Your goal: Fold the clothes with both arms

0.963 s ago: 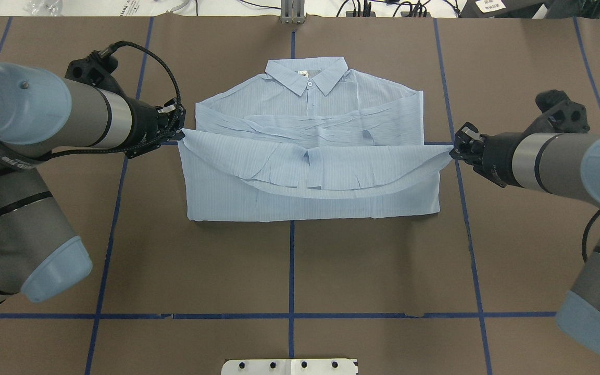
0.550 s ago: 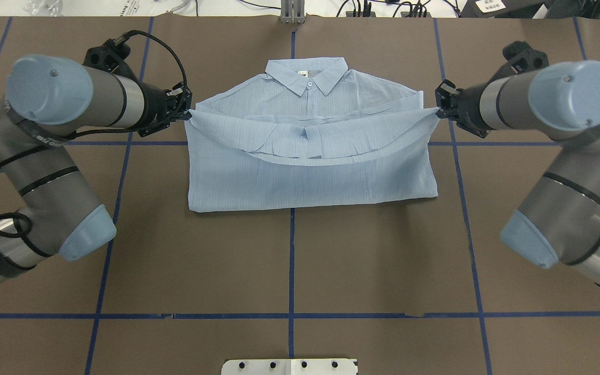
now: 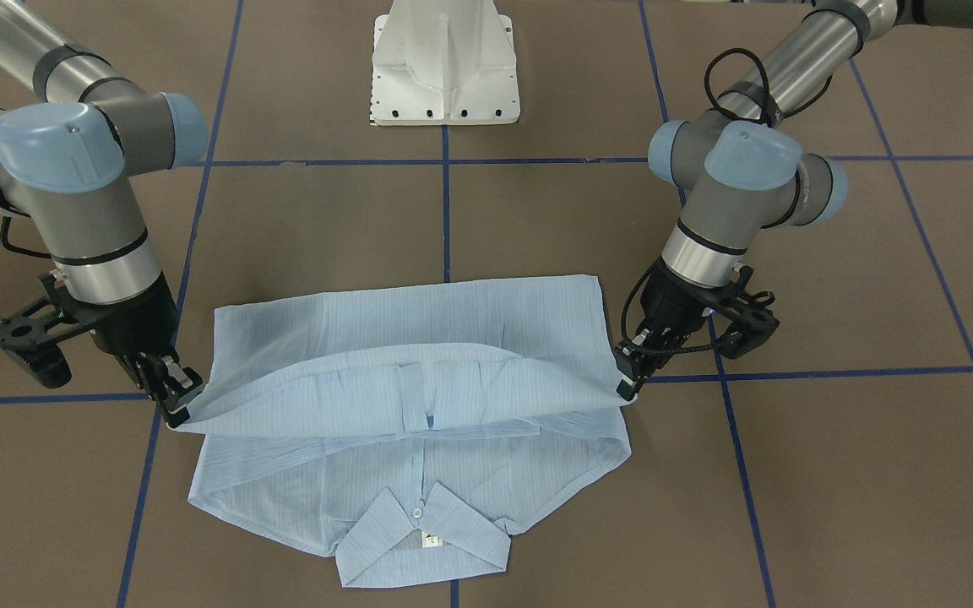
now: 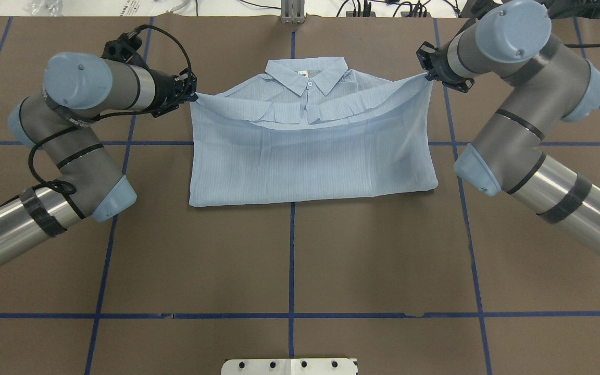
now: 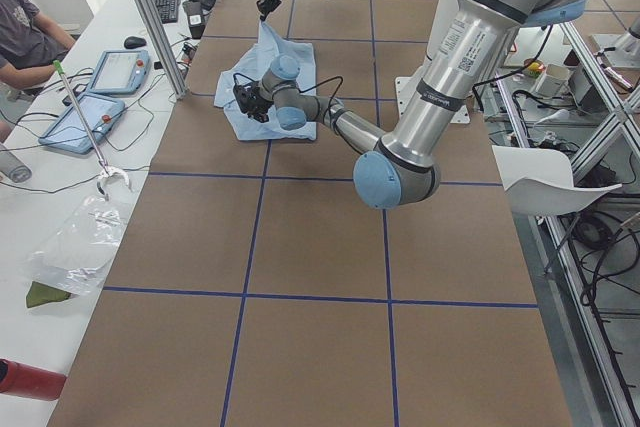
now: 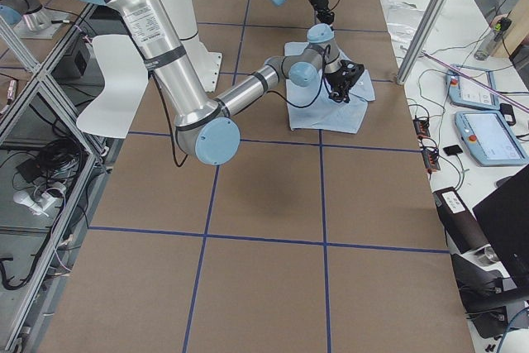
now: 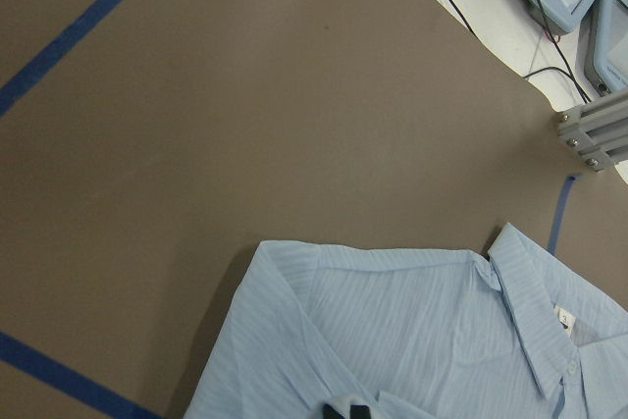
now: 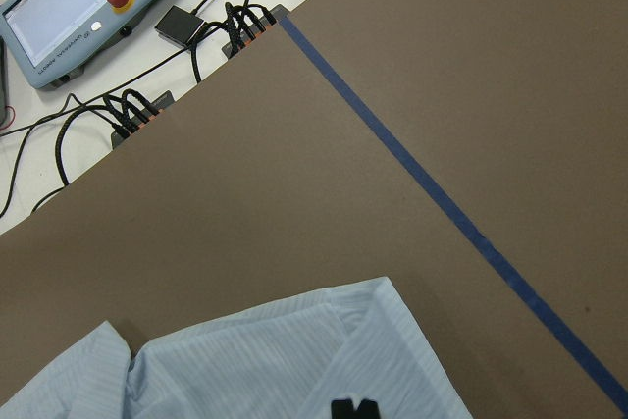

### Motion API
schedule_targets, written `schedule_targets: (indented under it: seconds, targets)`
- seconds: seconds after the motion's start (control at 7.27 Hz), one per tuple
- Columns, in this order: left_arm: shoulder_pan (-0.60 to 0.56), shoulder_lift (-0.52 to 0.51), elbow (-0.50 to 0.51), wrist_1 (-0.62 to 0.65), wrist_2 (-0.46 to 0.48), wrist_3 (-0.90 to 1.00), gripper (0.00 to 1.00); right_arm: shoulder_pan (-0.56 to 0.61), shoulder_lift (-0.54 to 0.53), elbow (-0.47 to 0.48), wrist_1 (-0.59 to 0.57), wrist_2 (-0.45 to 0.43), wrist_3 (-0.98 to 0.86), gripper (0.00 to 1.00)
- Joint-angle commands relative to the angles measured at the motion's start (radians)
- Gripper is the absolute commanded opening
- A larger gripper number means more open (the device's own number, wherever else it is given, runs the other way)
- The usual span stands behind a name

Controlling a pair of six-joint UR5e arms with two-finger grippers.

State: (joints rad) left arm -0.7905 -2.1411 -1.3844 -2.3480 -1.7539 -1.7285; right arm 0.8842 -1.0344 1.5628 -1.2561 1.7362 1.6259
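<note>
Broadly, we see a brown table (image 4: 201,260) marked off by blue tape lines (image 4: 290,260), with the white pedestal base (image 3: 444,67) at the robot's edge. The left arm (image 4: 71,156) reaches in from the overhead view's left and the right arm (image 4: 519,120) from its right, both bent at the elbow with their wrists turned inward toward the cloth.

Between them lies the shirt (image 4: 310,161), light blue with fine stripes, on the half of the table far from the robot, front up and neck pointing away from the base. Its lower part is doubled over the chest, so that the fold forms the edge nearest the robot. The hem is stretched from one claw to the other and sags in the middle, just short of the neck. In the front-facing view it seems to hang slightly clear of the layer beneath, though we cannot be sure.

The left gripper (image 4: 191,97) is clamped on one hem corner, and the right gripper (image 4: 427,76) is clamped on the other.

Beyond the hem the collar (image 4: 308,73) lies flat and uncovered, with one pale button (image 4: 310,84) at its throat and a small white label (image 3: 430,541) inside the neck.
</note>
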Motion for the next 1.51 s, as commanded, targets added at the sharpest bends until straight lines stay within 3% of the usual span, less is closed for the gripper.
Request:
schedule_targets:
  seconds: [0.0,0.69,0.83,0.96,1.1,1.24,1.38]
  targets:
    - [-0.012,-0.054,0.145,-0.097,0.001,0.0,0.0,0.004,0.062,-0.105,0.003,0.0,-0.02,0.0]
    - [-0.015,-0.092,0.272,-0.163,0.01,0.009,0.0,-0.005,0.109,-0.274,0.104,-0.01,-0.031,0.0]
    - [-0.015,-0.095,0.272,-0.166,0.01,0.007,0.01,-0.008,0.109,-0.283,0.106,-0.012,-0.031,0.2]
    - [-0.015,-0.095,0.274,-0.184,0.008,0.007,0.11,-0.01,0.119,-0.289,0.106,-0.014,-0.031,0.3]
    - [-0.016,-0.094,0.274,-0.197,0.007,0.007,0.23,-0.01,0.119,-0.293,0.106,-0.012,-0.031,0.49]
    - [-0.018,-0.094,0.272,-0.198,0.005,0.007,0.29,-0.01,0.116,-0.287,0.107,-0.01,-0.034,0.58]
    - [-0.022,-0.094,0.265,-0.203,0.001,0.009,0.34,-0.025,0.09,-0.209,0.112,-0.01,-0.015,0.59]
